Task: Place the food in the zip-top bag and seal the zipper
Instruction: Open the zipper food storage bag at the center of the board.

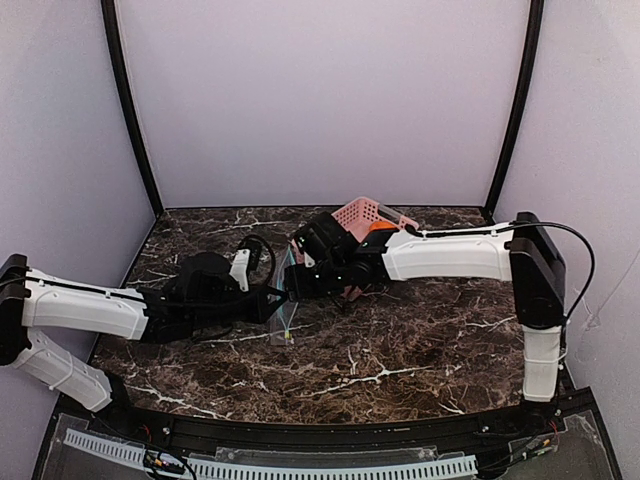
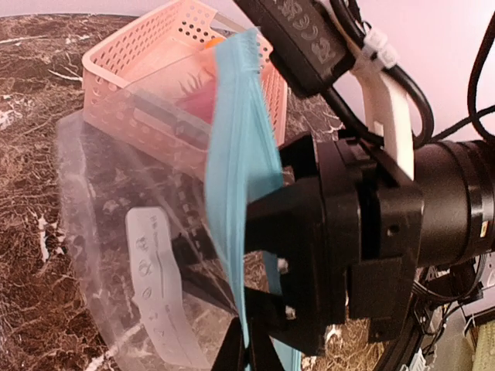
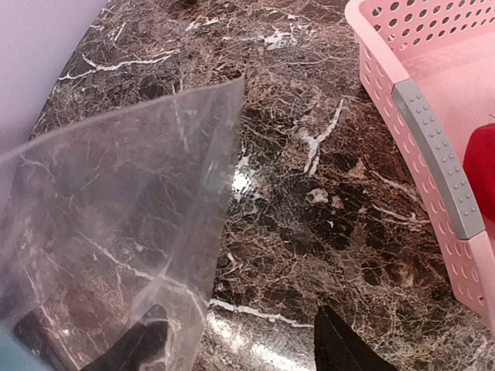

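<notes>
Your left gripper [image 2: 246, 352] is pinched together on the bag [image 1: 286, 312], gripping it at the blue zipper [image 2: 236, 154], and holds it up on edge above the table [image 1: 420, 340] near the middle. In the left wrist view the zipper runs from 6 o'clock up to 12 o'clock, and the clear body of the bag with its white label [image 2: 155, 286] hangs out toward 9 o'clock.

Your right gripper [image 3: 240, 348] is right against the bag from the 1 o'clock side. Its fingers stand apart, and one of them shows through the plastic, so the bag's edge lies between them without being squeezed.

The pink basket [image 1: 362, 212] sits on the table at 1 o'clock from the bag, partly under your right arm. The red food [image 3: 483, 178] lies inside it, at 3 o'clock in the right wrist view. The orange food [image 1: 380, 227] shows toward the basket's far right side, mostly hidden by the arm. Neither food is in the bag.
</notes>
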You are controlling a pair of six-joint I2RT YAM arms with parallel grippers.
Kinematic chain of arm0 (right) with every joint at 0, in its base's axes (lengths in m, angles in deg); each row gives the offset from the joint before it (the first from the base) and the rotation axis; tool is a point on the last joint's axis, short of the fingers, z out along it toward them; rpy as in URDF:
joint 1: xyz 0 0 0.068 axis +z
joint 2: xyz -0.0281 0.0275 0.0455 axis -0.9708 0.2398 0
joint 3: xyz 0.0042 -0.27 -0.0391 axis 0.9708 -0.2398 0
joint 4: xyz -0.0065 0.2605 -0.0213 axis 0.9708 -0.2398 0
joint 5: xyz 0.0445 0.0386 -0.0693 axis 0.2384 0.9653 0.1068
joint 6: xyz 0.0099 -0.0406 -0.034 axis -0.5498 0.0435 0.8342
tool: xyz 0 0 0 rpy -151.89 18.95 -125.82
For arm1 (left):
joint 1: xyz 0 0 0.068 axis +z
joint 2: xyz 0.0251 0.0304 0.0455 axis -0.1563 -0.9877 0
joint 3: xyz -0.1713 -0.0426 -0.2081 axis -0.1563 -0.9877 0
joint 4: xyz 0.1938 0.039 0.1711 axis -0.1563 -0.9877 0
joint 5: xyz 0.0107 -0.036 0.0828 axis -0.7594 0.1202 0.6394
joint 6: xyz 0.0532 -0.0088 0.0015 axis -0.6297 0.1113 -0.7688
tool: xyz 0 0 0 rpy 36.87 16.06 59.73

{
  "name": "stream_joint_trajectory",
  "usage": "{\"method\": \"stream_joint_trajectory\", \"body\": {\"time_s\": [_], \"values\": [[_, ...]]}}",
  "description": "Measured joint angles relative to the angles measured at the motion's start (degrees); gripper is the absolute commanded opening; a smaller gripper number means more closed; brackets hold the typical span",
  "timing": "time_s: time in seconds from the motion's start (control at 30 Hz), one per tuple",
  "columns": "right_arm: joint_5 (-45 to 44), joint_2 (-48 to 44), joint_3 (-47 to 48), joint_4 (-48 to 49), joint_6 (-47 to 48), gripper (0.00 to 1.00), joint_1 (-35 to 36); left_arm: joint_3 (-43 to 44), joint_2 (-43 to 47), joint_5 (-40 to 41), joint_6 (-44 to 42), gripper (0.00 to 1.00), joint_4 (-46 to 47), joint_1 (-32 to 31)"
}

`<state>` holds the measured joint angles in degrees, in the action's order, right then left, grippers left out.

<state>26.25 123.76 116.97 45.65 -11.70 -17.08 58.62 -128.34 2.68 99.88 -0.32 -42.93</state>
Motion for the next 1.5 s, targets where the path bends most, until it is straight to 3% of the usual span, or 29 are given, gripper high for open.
{"method": "stream_joint_trajectory", "body": {"time_s": [0.07, 0.17, 0.37, 0.57, 0.73, 0.93, 1.07, 1.27, 1.4, 1.5], "values": [[2.29, 0.90, 1.77, -1.20, -0.74, 0.52, -0.02, 0.02, 0.15, -0.09, 0.70, 0.01, 0.33, 0.02], [4.31, 1.97, 5.35, -3.98, -2.29, 0.29, -0.28, 0.52, 1.20, 0.59, 2.25, 0.01, -1.53, 0.02], [2.27, 1.03, 6.88, -7.54, -4.52, 0.06, -0.28, 5.55, 6.01, 4.85, 2.47, 0.01, -9.90, -0.02], [-5.27, -1.05, 3.48, -7.93, -3.69, 0.03, -0.94, 6.19, 8.85, 10.58, 1.84, 0.01, -16.74, -0.02], [-6.62, -3.43, 3.21, -9.03, -2.60, 0.00, 0.11, 7.39, 7.93, 12.85, 1.88, 0.01, -23.45, -0.39], [-5.90, -5.57, 2.36, -10.43, -1.92, 0.00, 0.57, 7.74, 8.02, 10.36, 1.88, 0.02, -22.82, -0.42], [-4.68, -5.64, 1.51, -12.11, -0.83, 0.00, 1.36, 4.90, 8.11, 5.09, 2.40, 0.18, -20.33, -0.22], [-1.16, -5.64, 1.49, -14.14, 1.44, 0.00, 2.91, 3.58, 8.79, -1.16, 1.73, 0.74, -20.92, 0.28], [2.51, -5.62, 1.49, -14.58, 3.21, 0.00, 3.21, 4.46, 11.41, -4.00, -2.47, 0.92, -23.39, 0.33], [4.92, -5.62, 1.51, -15.23, 5.20, 0.00, 3.32, 6.88, 12.55, -5.86, -6.75, 0.98, -25.90, 0.33]]}}
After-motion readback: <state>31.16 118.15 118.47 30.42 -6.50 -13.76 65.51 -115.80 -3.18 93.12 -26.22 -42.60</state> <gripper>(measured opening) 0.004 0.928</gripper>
